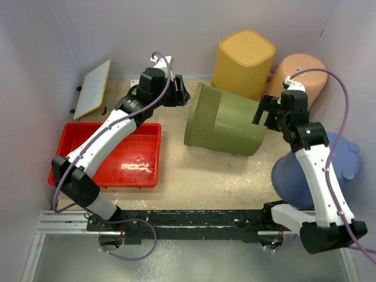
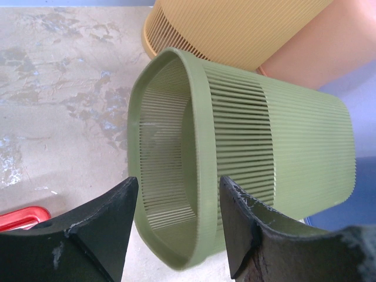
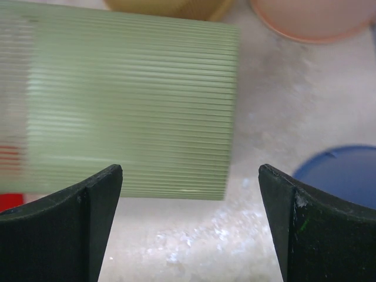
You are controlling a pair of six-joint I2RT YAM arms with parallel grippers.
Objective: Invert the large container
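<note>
Olive-green ribbed plastic bin [image 1: 226,120] lies sideways on speckled desk [image 1: 200,170], yellow ribbed bin [image 1: 244,61] close behind. Left jaws half open at its rim edge; right jaws wide near its base.

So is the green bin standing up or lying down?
Lying down. The green bin is on its side, its open mouth facing sideways.

Soft, even light, bright without harsh glare; a faint shadow lies just under the green container [image 1: 223,120]. In the right wrist view that container looks smeared, perhaps by motion, while the dark jaws below it are crisper
</note>
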